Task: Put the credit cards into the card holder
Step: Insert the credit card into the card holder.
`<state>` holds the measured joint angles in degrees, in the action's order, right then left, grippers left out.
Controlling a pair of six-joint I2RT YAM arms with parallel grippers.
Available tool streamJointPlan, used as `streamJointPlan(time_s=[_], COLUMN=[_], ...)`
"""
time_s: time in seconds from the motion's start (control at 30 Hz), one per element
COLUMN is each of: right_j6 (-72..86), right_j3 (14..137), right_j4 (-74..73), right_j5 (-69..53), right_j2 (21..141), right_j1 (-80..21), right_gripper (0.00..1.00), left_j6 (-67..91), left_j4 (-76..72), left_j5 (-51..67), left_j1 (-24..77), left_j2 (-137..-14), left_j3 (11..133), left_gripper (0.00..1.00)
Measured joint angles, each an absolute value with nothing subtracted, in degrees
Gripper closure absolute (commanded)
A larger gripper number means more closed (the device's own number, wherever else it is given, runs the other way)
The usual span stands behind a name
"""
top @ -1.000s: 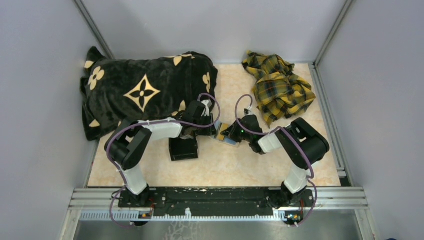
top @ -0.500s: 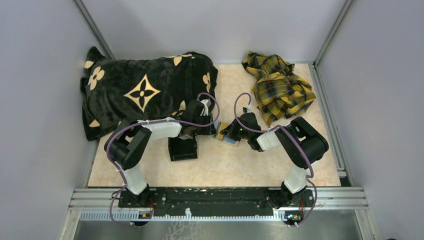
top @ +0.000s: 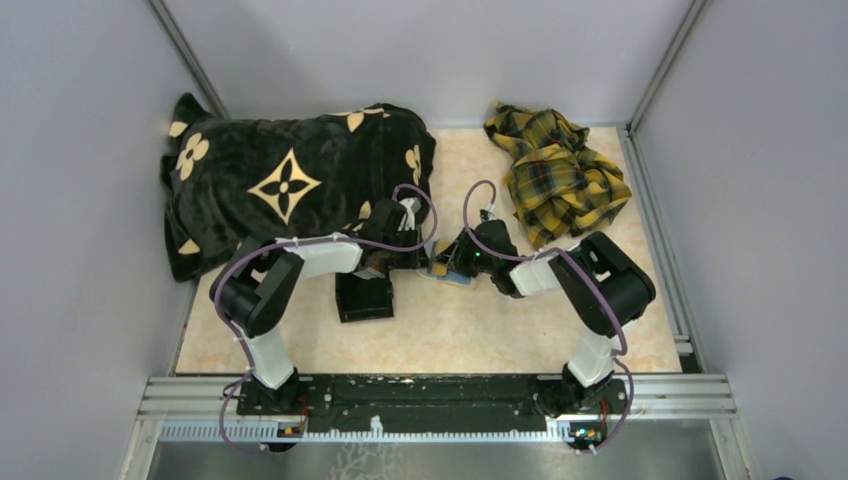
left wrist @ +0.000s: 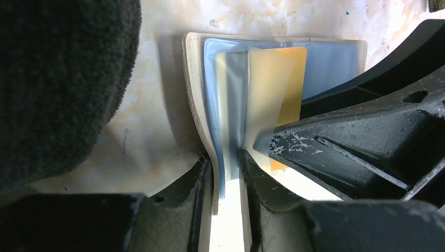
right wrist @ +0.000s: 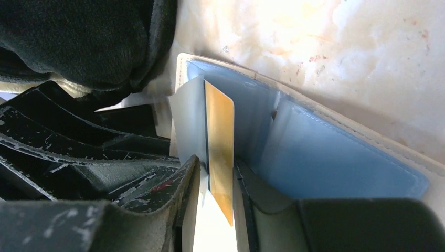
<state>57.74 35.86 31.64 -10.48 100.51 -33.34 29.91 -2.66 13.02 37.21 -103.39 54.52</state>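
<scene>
The card holder (left wrist: 336,58) lies open on the table, beige outside, with blue-grey sleeves inside (right wrist: 325,163). In the top view only a small corner of the card holder (top: 456,278) shows between the two wrists. A gold credit card (left wrist: 283,84) stands on edge, partly inside a clear sleeve. My left gripper (left wrist: 226,157) is shut on the holder's near cover edge and its blue leaves. My right gripper (right wrist: 216,161) is open. The gold card (right wrist: 219,131) stands loose between its fingers, with a gap on the left side. Both grippers meet tip to tip, the left (top: 425,262) and the right (top: 450,262).
A black rectangular tray (top: 365,297) sits just below my left wrist. A black pillow with tan flower shapes (top: 290,185) fills the back left and touches the left arm. A yellow plaid cloth (top: 555,175) lies at the back right. Grey walls enclose the table.
My right gripper's jaws have parted from the gold card, which stays in the sleeve. The left jaws have narrowed slightly on the holder. Both wrists edged a little toward the back.
</scene>
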Motion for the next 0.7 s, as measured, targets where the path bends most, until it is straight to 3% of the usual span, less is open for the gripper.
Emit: streamJointPlan(time_s=[0.2, 0.7], right_j6=[56.6, 55.1], right_j3=[36.9, 37.5], right_j4=[29.2, 24.9], right_j5=[-9.1, -4.5], right_j2=[99.5, 96.7], right_j1=[-34.0, -34.2], right_gripper=[0.52, 0.46], left_j6=[30.0, 31.1], left_j4=[-2.8, -4.3], left_j5=[13.6, 16.5], left_j1=[37.1, 37.8], left_j2=[-103.9, -105.2], left_j3=[54.9, 55.4], left_gripper=[0.70, 0.68])
